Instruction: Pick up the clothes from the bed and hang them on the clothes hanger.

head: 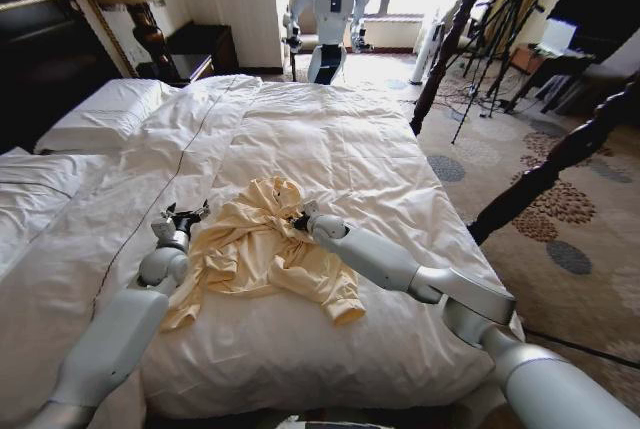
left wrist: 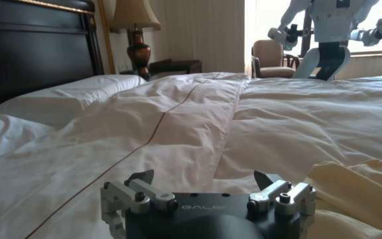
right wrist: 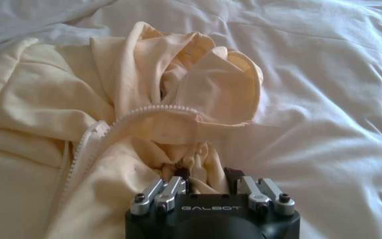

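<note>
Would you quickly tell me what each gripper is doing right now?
Left gripper: open, empty, at the edge of the clothes.
Right gripper: closed on a bunched fold of the clothes.

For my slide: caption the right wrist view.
Right gripper fingers pinch a fold of the clothes on the bed.
</note>
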Available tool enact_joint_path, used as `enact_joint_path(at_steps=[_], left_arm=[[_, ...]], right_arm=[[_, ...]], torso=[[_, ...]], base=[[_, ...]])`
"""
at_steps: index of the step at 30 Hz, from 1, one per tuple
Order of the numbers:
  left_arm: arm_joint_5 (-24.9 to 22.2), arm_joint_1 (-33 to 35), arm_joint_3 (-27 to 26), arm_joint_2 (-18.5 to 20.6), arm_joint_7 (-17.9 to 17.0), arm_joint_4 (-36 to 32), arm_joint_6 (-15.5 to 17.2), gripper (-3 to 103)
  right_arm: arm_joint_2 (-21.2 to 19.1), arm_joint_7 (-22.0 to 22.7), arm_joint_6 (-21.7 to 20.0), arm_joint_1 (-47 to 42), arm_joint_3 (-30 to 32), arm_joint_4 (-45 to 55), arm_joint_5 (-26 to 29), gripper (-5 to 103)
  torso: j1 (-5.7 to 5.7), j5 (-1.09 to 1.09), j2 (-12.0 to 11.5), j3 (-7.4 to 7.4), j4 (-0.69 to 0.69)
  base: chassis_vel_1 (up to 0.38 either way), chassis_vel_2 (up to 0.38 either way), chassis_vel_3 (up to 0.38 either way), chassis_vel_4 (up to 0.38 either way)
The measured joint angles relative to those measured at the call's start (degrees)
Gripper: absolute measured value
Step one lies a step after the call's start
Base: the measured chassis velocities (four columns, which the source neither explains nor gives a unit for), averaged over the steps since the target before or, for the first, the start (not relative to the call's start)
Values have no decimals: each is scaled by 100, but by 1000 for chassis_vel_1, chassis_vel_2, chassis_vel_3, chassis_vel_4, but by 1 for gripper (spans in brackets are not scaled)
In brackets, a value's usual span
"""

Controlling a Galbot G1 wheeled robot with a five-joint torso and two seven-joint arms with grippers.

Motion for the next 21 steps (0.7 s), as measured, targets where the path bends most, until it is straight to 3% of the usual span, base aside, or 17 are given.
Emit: enact_joint_path(at_steps=[5, 6, 7, 8, 10, 11, 14, 21], left_arm=[[-3, 16, -24, 27, 0, -42, -7, 100], [-3, 17, -30, 29, 0, -58, -7, 100], [-4, 17, -34, 29, -1, -71, -7, 100], [-4, 17, -34, 29, -1, -71, -7, 100], [-4, 17, -40, 24, -5, -122, -7, 100], [-4, 17, -40, 24, -5, -122, -7, 100], [-4, 11, -57, 21, -15, -188, -6, 100], [0, 79, -171, 34, -22, -315, -6, 100]], right_arm=[[-99, 96, 191, -39, 17, 47, -128, 13], [-145, 98, 287, -34, 16, 84, -349, 13], [-186, 84, 393, -13, 7, 105, -650, 6], [-186, 84, 393, -13, 7, 105, -650, 6], [-284, -1, 685, 91, -45, 149, -1372, 6], [-284, -1, 685, 91, -45, 149, -1372, 6], [-390, -23, 1024, 229, -110, 184, -2073, 6], [-550, 109, 1525, 475, -140, 360, -3025, 6]], torso=[[0, 0, 0, 0, 0], [0, 0, 0, 0, 0], [0, 0, 0, 1, -1], [0, 0, 0, 1, -1], [0, 0, 0, 0, -2], [0, 0, 0, 0, -2], [0, 0, 0, 1, -2], [0, 0, 0, 1, -2]], base=[[0, 0, 0, 0], [0, 0, 0, 0], [0, 0, 0, 0], [0, 0, 0, 0], [0, 0, 0, 0], [0, 0, 0, 0], [0, 0, 0, 0], [0, 0, 0, 0]])
